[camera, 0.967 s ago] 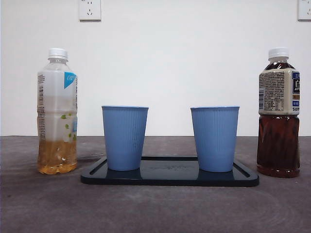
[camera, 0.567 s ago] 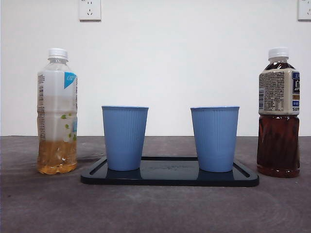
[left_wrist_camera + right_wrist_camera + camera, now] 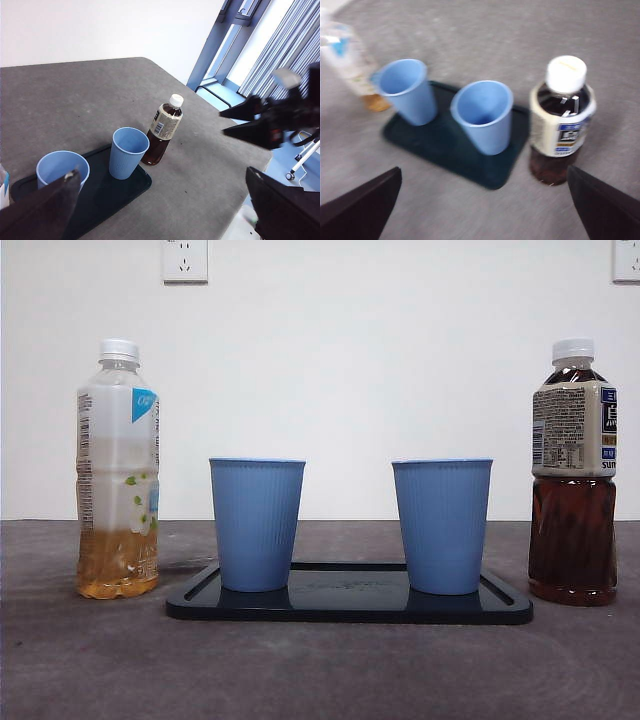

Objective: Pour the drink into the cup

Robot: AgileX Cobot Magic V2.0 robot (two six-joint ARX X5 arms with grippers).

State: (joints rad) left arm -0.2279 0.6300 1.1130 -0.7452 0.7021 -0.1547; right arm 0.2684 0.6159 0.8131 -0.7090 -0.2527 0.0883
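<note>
Nothing is gripped yet: both capped bottles stand outside the tray, the dark tea bottle just beside the nearer cup. It should be clasped around its middle and kept upright. Both the right gripper and left gripper are held high, jaws spread wide.

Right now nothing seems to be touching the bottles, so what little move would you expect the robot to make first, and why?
Probably the right gripper should come down toward the dark tea bottle. Its jaws stand wide open off to the side of that bottle, which is upright and capped beside the tray. Both blue cups look empty in the wrist views, so a bottle must be grasped before any pouring. The left gripper is open and hangs farther off.
</note>
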